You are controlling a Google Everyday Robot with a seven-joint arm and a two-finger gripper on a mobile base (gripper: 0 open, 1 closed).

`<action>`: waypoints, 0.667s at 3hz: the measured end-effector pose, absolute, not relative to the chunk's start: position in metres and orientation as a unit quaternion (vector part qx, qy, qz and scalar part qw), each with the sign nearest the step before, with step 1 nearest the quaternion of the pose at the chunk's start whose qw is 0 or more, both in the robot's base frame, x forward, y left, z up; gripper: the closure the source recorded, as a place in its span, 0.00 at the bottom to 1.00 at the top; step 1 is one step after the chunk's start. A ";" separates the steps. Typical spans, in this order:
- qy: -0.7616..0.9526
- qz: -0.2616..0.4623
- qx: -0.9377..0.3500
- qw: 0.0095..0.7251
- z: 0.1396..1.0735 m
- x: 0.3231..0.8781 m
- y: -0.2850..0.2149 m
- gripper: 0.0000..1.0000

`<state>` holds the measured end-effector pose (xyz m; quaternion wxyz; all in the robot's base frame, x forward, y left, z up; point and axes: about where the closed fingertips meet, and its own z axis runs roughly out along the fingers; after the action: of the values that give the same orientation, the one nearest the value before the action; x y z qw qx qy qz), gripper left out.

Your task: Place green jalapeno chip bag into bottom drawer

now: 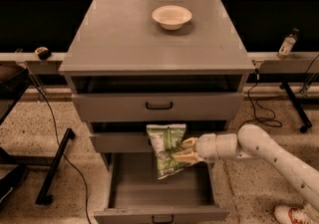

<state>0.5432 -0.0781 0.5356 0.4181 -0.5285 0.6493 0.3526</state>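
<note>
The green jalapeno chip bag point(165, 149) is a crinkly green-and-white foil bag hanging upright in front of the middle drawer. My gripper point(185, 150) reaches in from the right on a white arm and is shut on the bag's right edge. The bag hangs over the open bottom drawer point(159, 200), a wide grey tray pulled out toward me, with a small black handle on its front. The bag's lower end sits just above the drawer's back part.
A white bowl point(172, 17) sits on the grey cabinet top point(124, 34). The top drawer point(159, 106) is slightly open. A small bottle point(287, 44) stands on the right ledge. Cables and a black stand leg point(56, 163) lie on the floor at left. A shoe point(294, 214) shows at bottom right.
</note>
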 end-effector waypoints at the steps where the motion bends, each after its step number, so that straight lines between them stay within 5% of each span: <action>1: 0.650 0.353 -0.528 0.417 0.537 0.543 -0.077 1.00; 2: 0.653 0.357 -0.515 0.425 0.492 0.553 -0.072 1.00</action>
<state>0.5528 -0.0719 0.4916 0.4252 -0.5155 0.6530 0.3566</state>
